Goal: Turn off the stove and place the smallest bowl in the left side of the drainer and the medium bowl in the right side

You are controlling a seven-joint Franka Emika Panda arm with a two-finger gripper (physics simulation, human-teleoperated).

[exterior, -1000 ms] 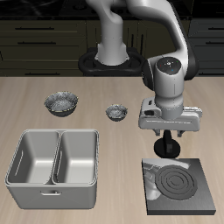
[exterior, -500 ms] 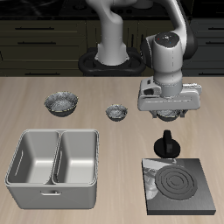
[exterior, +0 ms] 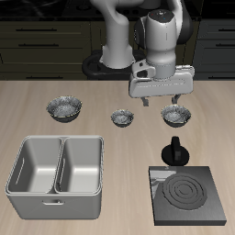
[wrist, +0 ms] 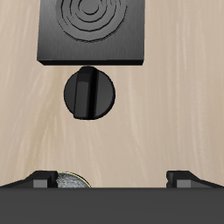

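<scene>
The stove (exterior: 190, 195) lies near the table's front edge with dark coil rings, and its black knob (exterior: 174, 151) stands just behind it. Both show in the wrist view too, stove (wrist: 92, 31) and knob (wrist: 89, 93). My gripper (exterior: 162, 99) hangs open and empty, raised above the table between two bowls. The smallest bowl (exterior: 122, 117) sits beside it, and the medium bowl (exterior: 175, 115) is just under one finger, its rim (wrist: 68, 180) peeking into the wrist view. The drainer (exterior: 18, 165) stands at the front with both compartments empty.
A third, wider metal bowl (exterior: 64, 109) rests behind the drainer. The robot's base (exterior: 115, 62) stands at the table's back edge, before dark cabinets.
My gripper has set down the medium bowl and moved toward the back of the table. It now hovers over the bowls, and the medium bowl has come into sight.
</scene>
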